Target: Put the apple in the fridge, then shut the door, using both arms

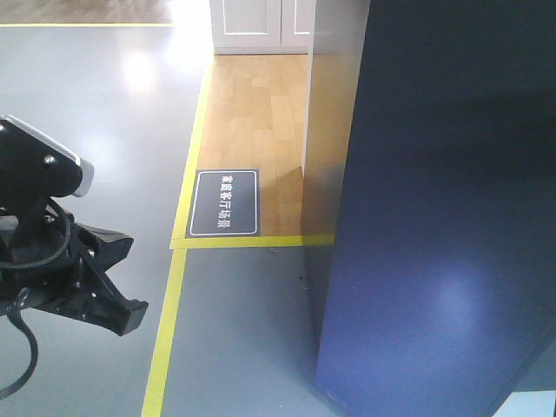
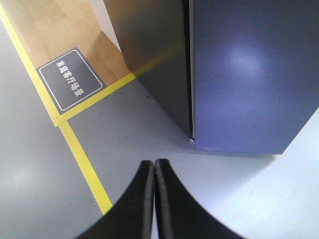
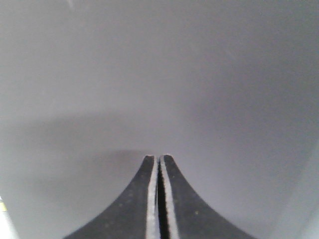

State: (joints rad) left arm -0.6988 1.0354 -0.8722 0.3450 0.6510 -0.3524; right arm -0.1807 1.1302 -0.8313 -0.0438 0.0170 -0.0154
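The fridge (image 1: 434,217) is a tall dark grey-blue block filling the right of the front view. In the left wrist view its door (image 2: 249,74) stands partly open, swung out from the fridge body (image 2: 149,59). My left arm (image 1: 61,261) hangs at the far left over the grey floor, well away from the fridge. My left gripper (image 2: 153,162) is shut with nothing in it. My right gripper (image 3: 158,158) is also shut and empty, close to a plain grey surface that fills its view. The apple is out of view.
Yellow tape lines (image 1: 169,321) run across the grey floor to the left of the fridge. A black floor sign with white characters (image 1: 224,202) lies on the wooden floor patch (image 1: 252,113). White cabinet doors (image 1: 261,22) stand at the back.
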